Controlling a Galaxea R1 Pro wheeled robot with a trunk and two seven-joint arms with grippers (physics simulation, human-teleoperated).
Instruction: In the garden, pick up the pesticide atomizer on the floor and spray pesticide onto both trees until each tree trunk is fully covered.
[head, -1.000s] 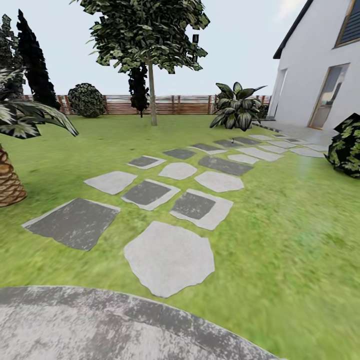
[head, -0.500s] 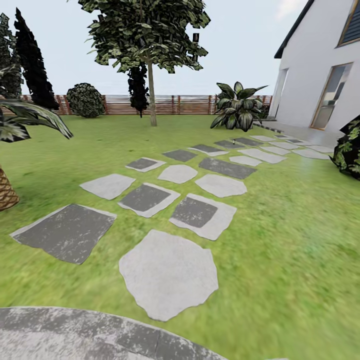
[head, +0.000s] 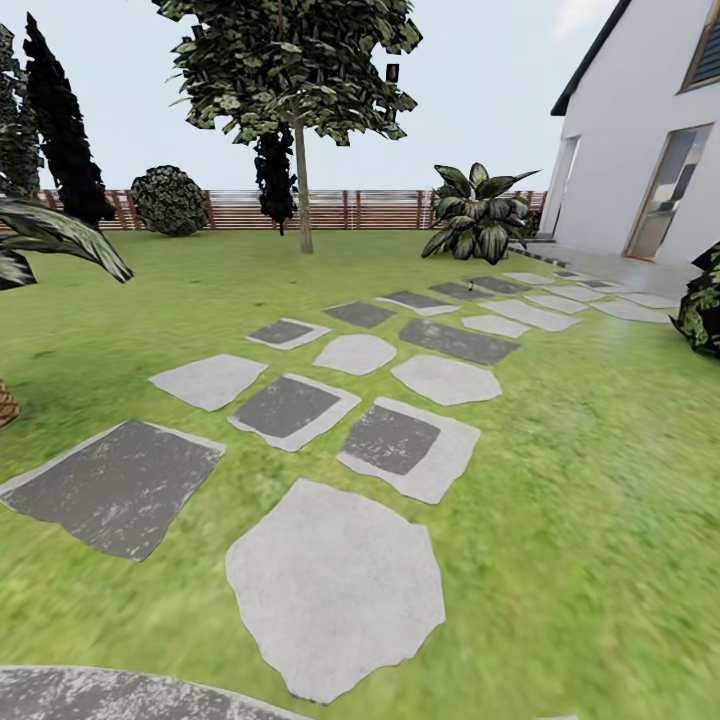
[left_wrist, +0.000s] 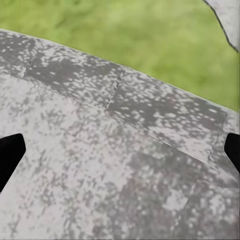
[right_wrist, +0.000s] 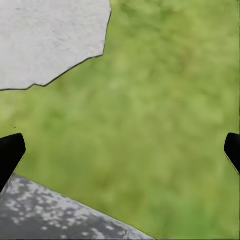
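We look out over the garden: a wide lawn (head: 600, 480) of blurry green grass, crossed by a path of grey stepping stones (head: 335, 585) that runs from our feet toward the far right. Some stones are pale grey, others carry darker grey patches, such as the one at (head: 392, 440). A brown, horizontally slatted wooden fence (head: 330, 209) closes the far edge of the grass. Below our left wrist the floor is mottled grey stone (left_wrist: 110, 170) with a strip of grass (left_wrist: 130, 40) beyond it; below our right wrist it is mostly grass (right_wrist: 165, 130), bordered by pale stone (right_wrist: 45, 40) and speckled grey stone (right_wrist: 45, 215).
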